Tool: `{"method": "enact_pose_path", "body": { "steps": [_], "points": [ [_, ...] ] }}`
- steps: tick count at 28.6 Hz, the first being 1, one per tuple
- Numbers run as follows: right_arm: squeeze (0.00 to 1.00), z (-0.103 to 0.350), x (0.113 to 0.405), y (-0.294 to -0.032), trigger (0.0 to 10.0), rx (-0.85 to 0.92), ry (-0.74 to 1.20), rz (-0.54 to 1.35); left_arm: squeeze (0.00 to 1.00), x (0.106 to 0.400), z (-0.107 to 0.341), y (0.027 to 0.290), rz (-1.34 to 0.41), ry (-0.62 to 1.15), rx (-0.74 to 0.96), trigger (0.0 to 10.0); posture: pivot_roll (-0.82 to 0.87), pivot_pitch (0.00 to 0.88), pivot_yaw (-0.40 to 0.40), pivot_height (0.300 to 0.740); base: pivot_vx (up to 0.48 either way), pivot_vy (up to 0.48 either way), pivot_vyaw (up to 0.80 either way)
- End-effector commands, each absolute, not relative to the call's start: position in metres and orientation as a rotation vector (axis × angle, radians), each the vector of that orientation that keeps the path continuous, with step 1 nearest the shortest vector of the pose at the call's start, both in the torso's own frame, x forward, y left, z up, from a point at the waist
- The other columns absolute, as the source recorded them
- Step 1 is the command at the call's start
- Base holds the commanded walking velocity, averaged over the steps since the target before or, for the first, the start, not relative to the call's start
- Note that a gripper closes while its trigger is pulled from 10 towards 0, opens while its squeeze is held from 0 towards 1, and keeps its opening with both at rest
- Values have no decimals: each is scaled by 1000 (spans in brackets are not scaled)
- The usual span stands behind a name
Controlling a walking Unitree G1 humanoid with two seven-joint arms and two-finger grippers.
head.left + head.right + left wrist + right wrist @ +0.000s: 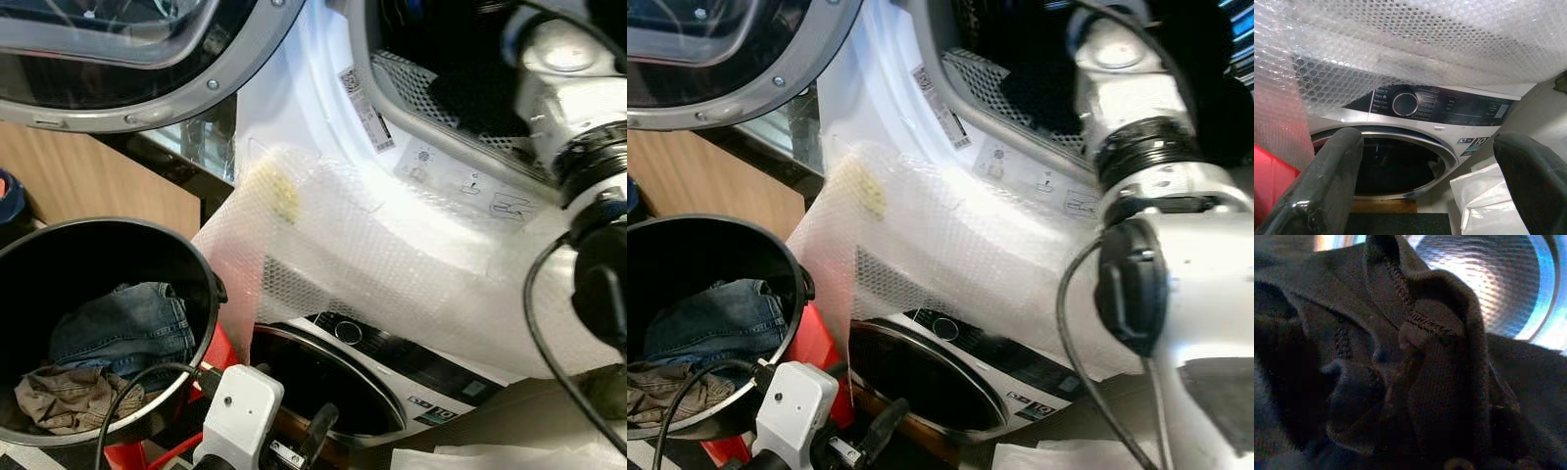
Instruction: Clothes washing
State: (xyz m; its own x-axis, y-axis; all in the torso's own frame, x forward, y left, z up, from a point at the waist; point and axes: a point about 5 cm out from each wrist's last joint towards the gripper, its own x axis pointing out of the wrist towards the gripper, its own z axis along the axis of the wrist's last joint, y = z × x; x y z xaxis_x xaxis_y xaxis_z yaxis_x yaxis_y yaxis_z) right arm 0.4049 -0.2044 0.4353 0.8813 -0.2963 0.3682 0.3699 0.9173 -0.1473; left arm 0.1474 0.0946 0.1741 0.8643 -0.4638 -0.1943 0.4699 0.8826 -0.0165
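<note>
A black laundry basket (201, 269) holds blue jeans (127, 328) beside a crumpled tan garment (69, 397).

- What lies before me apart from the laundry work?
- A bubble wrap sheet (392, 255) draped over the white machine front, with a yellowish patch near its upper edge.
- Anything else?
- A wooden panel (88, 181) at my left, and crumpled white plastic (1488, 205) at floor level.
</note>
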Motion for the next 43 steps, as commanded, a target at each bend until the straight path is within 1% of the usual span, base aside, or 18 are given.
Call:
{"method": "enact_pose_path", "body": {
  "steps": [1, 28, 29, 30, 33, 43],
  "points": [
    [0, 440, 397, -232, 10000, -178, -340, -453, 0, 143, 178, 91, -508, 181, 13, 10000, 145, 236, -329, 740, 0, 0, 0],
    [0, 440, 397, -232, 10000, -178, -340, -453, 0, 143, 178, 91, -508, 181, 13, 10000, 145, 236, -329, 740, 0, 0, 0],
    [0, 440, 394, -243, 10000, -150, -339, -501, 0, 142, 178, 90, -506, 182, 12, 10000, 143, 236, -327, 740, 0, 0, 0],
    [1000, 442, 392, -246, 10000, -171, -356, -530, 0, 144, 178, 91, -509, 184, 17, 10000, 126, 221, -284, 740, 0, 0, 0],
    [1000, 444, 391, -246, 10000, -210, -379, -541, 0, 147, 180, 93, -515, 183, 25, 10000, 126, 217, -284, 740, 0, 0, 0],
    [1000, 445, 391, -244, 10000, -207, -386, -528, 0, 148, 180, 92, -518, 179, 26, 10000, 132, 203, -285, 740, 0, 0, 0]
  ]
}}
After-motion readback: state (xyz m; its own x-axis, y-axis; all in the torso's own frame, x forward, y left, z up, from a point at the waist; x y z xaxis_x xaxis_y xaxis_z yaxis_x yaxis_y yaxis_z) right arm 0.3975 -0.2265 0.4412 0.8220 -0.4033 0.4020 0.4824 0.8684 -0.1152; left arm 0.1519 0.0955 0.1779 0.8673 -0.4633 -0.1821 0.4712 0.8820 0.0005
